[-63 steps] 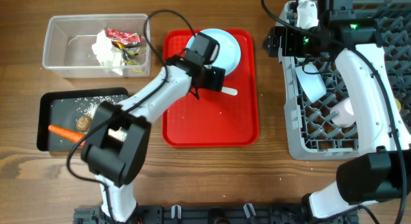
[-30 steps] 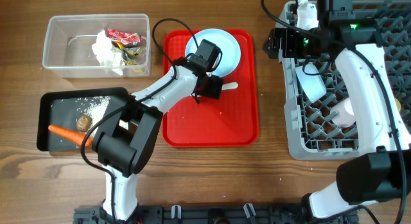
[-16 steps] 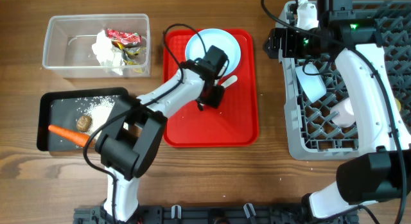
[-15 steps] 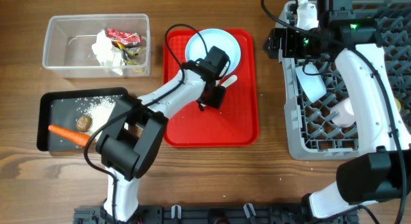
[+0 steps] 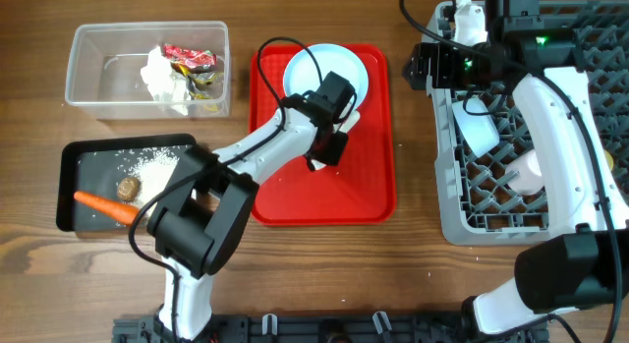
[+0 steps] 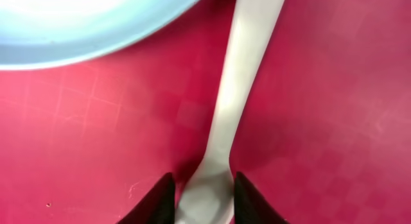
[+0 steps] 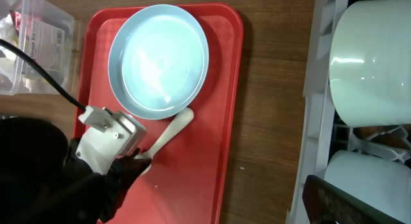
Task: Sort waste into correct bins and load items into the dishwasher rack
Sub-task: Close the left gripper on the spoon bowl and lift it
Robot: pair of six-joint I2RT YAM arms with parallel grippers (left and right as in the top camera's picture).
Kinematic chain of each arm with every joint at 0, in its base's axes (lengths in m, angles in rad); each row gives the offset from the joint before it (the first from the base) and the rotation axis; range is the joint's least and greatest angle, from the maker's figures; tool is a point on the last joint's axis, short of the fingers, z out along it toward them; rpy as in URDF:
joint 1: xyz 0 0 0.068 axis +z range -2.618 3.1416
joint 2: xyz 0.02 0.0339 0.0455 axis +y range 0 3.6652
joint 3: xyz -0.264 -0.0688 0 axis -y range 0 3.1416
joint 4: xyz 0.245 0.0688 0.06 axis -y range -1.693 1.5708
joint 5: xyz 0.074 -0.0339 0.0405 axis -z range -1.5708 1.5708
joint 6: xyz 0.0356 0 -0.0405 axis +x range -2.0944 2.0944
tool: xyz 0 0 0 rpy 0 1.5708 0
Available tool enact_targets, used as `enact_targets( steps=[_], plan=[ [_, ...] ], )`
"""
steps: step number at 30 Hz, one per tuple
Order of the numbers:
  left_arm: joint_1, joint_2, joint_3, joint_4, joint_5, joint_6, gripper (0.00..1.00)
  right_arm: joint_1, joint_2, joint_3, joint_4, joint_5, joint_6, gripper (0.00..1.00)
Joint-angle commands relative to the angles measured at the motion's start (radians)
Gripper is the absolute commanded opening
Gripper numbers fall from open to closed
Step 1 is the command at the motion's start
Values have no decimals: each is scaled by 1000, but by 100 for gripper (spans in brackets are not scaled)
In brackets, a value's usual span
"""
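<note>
Left end effector [image 6: 204, 199] is still closing on the near end of the white spoon [image 6: 239, 89]; I read both fingers as touching its flanks. The spoon lies slantwise on the red tray [image 5: 354, 191], its far end just beside the rim of the light blue plate [image 5: 307, 70]. I cannot tell whether it is lifted off the tray yet. Right end effector [image 7: 323, 197] hangs over the top left corner of the rack [image 5: 454, 220]. Only a dark sliver of it shows in its own view, but it is released. Progress: waste looks sorted. Tissue [image 5: 162, 78] and wrappers [image 5: 192, 58] sit in the clear tub [image 5: 81, 87]. Carrot [image 5: 98, 201], rice [image 5: 149, 166] and brown lump [image 5: 126, 189] sit in the black tray [image 5: 69, 161]. I see no loose waste on the worktop [image 5: 413, 255] beyond a few specks. The rack already holds at least two pale vessels [image 7: 366, 51], but the right arm hides much of it, so I have no full count. Left to do, by my judgement: load this spoon, then the plate.
</note>
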Motion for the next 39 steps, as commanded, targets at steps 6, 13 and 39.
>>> enact_targets(
  steps=[6,13,39],
  plan=[
    [0,21,-16,-7,5,2,8,-2,8,0,-1,10,-13,100],
    [0,21,-16,-43,6,2,42,-2,8,0,-4,10,-14,100],
    [0,13,17,-161,44,-29,4,-4,8,0,-11,24,-12,100]
  ],
)
